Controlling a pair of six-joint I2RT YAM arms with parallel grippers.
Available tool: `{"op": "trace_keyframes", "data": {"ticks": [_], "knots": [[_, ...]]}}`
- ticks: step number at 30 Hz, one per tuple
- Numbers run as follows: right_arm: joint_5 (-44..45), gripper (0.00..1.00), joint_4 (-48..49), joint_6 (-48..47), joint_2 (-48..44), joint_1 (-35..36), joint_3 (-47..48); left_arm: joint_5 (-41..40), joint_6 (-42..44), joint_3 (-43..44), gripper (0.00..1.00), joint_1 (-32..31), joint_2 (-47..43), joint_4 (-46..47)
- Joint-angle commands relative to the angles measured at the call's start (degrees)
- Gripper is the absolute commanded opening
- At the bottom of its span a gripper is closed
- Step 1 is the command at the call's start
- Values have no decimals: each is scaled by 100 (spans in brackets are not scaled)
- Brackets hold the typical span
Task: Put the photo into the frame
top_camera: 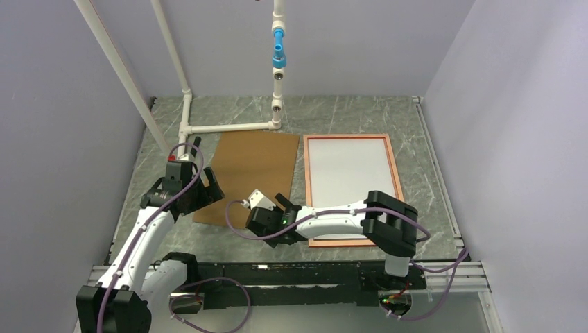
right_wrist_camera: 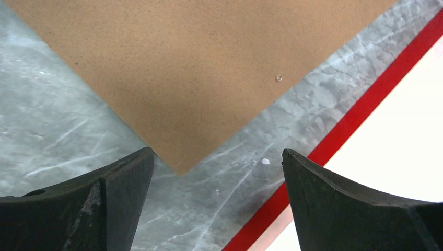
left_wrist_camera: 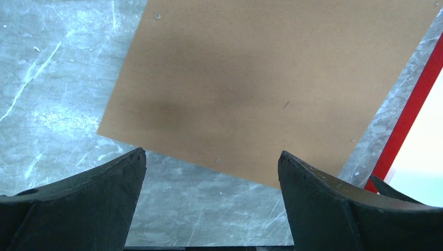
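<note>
- Top view: the grey marbled table carries two flat things side by side. The brown photo lies at 9 o'clock from the table's middle, and the frame at 3 o'clock.
- The frame lies flat. Its thin border looks orange from above but bright red in both wrist views.
- The photo is not inside that border yet; the frame's own plain white inside fills the opening from rail to rail.
- At 12 o'clock a white pipe stand rises from the far edge, with a blue fitting high on it.
- The left gripper hangs over the photo's left edge. In its wrist view the fingers are well apart and grip nothing. The photo's near edge runs between them, and a strip of red frame and its white inside shows at 3 o'clock.
- The right gripper reaches in from the right, above the gap between photo and frame near their front ends (a small green light glows on that wrist).
- In its wrist view the fingers are also spread wide, with nothing held. The photo's corner points down between them, the bare table shows beneath, and the red rail cuts diagonally at 4 o'clock with the frame's white inside beyond it.
</note>
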Motion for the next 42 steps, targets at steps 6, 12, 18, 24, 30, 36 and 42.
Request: {"op": "trace_keyframes", "data": {"ticks": [6, 12, 18, 24, 30, 36, 42], "knots": [[-307, 97, 89, 44, -392, -390, -649, 154, 136, -135, 99, 142, 150, 298], [-1288, 99, 640, 251, -980, -997, -1166, 54, 105, -230, 99, 209, 241, 406], [-2479, 99, 1021, 349, -1232, -1692, -1477, -106, 69, -430, 99, 444, 409, 691], [-3196, 99, 1215, 506, -1147, -2127, -1589, 107, 150, -554, 99, 633, 861, 1115], [-3993, 99, 1365, 726, -1092, -2623, -1668, 327, 209, -589, 99, 647, 1269, 1395], [-4657, 99, 1163, 1168, -687, -2834, -1205, 621, 224, -680, 99, 652, 1608, 1597], [-4941, 99, 1075, 1550, -182, -2836, -873, 609, 167, -846, 99, 652, 1823, 1740]]}}
